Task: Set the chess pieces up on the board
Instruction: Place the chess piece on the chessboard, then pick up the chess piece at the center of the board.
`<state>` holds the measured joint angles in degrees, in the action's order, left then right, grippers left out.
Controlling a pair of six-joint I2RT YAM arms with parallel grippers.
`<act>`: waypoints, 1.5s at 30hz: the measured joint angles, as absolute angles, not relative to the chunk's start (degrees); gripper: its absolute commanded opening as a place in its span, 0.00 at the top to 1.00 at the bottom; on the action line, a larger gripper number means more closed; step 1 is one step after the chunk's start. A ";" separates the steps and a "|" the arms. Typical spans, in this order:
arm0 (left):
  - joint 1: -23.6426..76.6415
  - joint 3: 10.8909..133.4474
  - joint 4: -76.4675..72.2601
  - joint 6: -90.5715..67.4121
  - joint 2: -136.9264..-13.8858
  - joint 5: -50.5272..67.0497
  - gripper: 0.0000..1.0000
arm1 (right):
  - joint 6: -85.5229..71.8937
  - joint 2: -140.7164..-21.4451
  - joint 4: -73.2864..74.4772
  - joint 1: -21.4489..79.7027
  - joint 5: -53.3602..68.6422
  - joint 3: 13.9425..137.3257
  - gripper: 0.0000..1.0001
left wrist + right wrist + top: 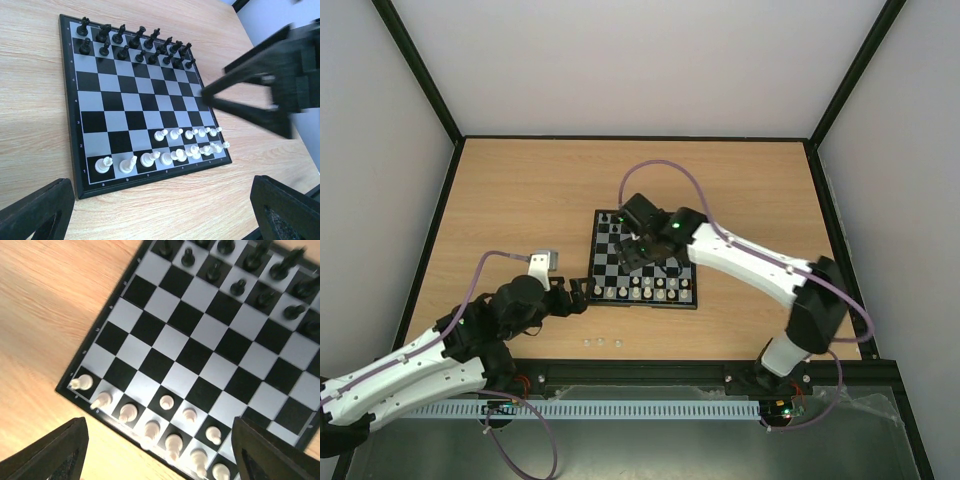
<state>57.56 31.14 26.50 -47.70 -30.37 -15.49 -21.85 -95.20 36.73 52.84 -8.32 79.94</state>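
The board lies mid-table, with black pieces on its far rows. White chess pieces fill its near row, and several pawns stand in the second row; the three left squares of that row are bare. Three small white pieces lie on the table in front of the board. My right gripper hovers over the board, open and empty; in the top view it is above the middle rows. My left gripper is open and empty by the board's near-left corner.
The board sits on a wooden table enclosed by white walls with black frame posts. The right arm stretches from the near right across to the board. A metal rail runs along the near edge.
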 measured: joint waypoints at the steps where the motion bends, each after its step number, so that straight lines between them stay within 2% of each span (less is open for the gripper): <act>1: 57.56 31.20 26.57 -47.62 -30.57 -15.51 0.01 | -22.09 -92.97 36.69 52.84 -8.40 79.53 0.11; 3: 57.56 31.48 26.79 -47.57 -31.07 -15.51 0.01 | -22.50 -88.58 36.60 52.84 -8.56 78.15 0.01; 15: 57.56 34.28 28.21 -47.29 -34.30 -16.97 0.01 | -23.83 -72.97 37.32 52.84 -6.39 64.75 0.01; 22: 57.56 35.66 27.68 -47.16 -37.26 -18.31 0.01 | -24.64 -69.54 37.30 53.91 -3.99 60.64 0.01; 32: 57.56 35.57 27.24 -48.58 -39.16 -18.24 0.01 | -26.37 -71.53 35.73 64.82 -3.70 58.70 0.15; 37: 57.56 34.52 26.48 -49.84 -36.40 -17.69 0.01 | -26.92 -76.82 33.80 68.79 -3.68 57.98 0.21; 45: 57.56 34.48 27.68 -50.92 -28.97 -16.73 0.01 | -26.98 -87.13 30.76 72.79 -3.68 58.04 0.37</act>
<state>57.56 34.48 27.68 -50.92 -28.97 -16.73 -26.98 -87.13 30.76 72.79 -3.68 58.04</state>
